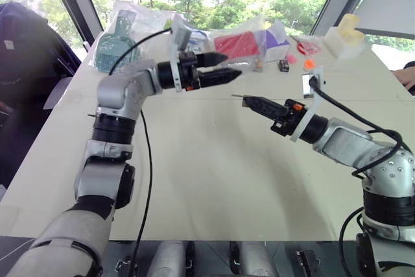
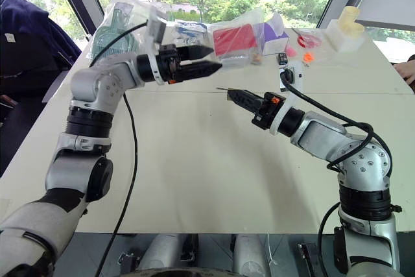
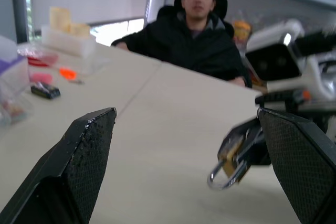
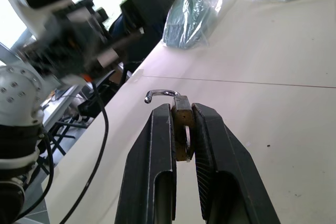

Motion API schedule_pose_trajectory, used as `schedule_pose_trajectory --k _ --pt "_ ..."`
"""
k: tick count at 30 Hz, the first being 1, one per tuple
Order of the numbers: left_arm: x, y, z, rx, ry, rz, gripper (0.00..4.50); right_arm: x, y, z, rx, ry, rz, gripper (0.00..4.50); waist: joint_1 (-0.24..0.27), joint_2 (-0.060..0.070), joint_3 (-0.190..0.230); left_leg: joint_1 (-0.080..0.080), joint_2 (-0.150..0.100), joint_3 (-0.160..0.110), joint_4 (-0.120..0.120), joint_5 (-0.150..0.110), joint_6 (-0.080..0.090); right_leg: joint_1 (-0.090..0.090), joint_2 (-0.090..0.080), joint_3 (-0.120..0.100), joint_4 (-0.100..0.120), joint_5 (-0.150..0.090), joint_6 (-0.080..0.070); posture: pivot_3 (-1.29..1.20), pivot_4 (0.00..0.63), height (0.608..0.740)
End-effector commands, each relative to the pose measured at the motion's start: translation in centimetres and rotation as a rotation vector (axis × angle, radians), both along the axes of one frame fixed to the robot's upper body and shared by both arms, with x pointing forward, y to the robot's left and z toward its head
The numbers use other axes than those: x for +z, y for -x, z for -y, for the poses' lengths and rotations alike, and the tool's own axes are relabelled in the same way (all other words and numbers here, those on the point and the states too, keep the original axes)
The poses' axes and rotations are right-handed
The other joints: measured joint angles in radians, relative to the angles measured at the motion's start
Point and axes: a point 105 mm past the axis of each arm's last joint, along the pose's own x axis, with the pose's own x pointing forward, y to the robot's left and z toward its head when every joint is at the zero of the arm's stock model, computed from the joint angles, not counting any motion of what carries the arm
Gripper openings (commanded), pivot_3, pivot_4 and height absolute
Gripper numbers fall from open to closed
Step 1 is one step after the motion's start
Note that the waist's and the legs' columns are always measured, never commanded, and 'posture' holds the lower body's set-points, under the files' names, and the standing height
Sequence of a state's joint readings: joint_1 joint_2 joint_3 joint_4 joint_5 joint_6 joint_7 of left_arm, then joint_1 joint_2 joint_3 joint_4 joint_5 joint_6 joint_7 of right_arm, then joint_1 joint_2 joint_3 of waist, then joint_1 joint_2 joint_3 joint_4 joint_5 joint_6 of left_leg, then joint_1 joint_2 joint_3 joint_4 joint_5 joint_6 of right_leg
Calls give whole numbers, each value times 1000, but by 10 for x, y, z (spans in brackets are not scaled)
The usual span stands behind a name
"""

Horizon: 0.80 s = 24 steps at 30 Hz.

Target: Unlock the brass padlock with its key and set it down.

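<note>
Two hands hang above the worktop: the right hand is clenched on the brass padlock, while the left hand gapes empty just beside it. The right wrist view shows the shackle sprung open, so a handover to the left hand seems next. I see no key.

no legible text, labels or numbers

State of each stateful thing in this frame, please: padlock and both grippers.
brass padlock: held off the table, shackle swung open
right gripper: shut on the brass padlock's body
left gripper: open, empty, raised above the table
</note>
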<state>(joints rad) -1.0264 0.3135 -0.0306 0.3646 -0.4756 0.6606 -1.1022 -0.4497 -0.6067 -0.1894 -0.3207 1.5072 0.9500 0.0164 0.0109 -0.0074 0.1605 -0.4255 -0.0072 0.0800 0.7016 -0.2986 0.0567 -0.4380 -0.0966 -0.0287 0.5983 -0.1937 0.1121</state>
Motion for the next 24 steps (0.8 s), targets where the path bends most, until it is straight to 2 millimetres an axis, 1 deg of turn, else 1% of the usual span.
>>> schedule_pose_trajectory --k 1,4,17,20,22,24 --pt "-1 3 3 -24 -34 60 4456 17 5 -2 14 -22 65 0 0 0 0 0 0 0 0 0 0 0 0 0 0 0 0 0 150 740" --pt "-8 4 2 -28 -55 66 4456 18 6 -2 11 -25 66 0 0 0 0 0 0 0 0 0 0 0 0 0 0 0 0 0 150 740" --pt "-22 -1 -2 0 -112 88 4456 22 9 -5 35 -34 72 0 0 0 0 0 0 0 0 0 0 0 -1 0 0 0 0 0 150 740" --pt "-22 -2 -2 2 -105 82 4456 22 11 -6 39 -33 73 0 1 0 0 0 0 0 0 0 0 0 -1 0 0 0 0 0 150 740" --pt "-19 0 -4 -18 -93 69 4456 21 11 -5 36 -32 71 0 1 0 0 0 0 0 0 0 0 0 -1 0 0 0 0 0 150 740" --pt "-13 10 -7 -86 -69 23 4456 19 10 -3 25 -30 66 0 -1 0 0 0 0 0 0 0 0 0 -1 0 0 0 0 0 150 740"
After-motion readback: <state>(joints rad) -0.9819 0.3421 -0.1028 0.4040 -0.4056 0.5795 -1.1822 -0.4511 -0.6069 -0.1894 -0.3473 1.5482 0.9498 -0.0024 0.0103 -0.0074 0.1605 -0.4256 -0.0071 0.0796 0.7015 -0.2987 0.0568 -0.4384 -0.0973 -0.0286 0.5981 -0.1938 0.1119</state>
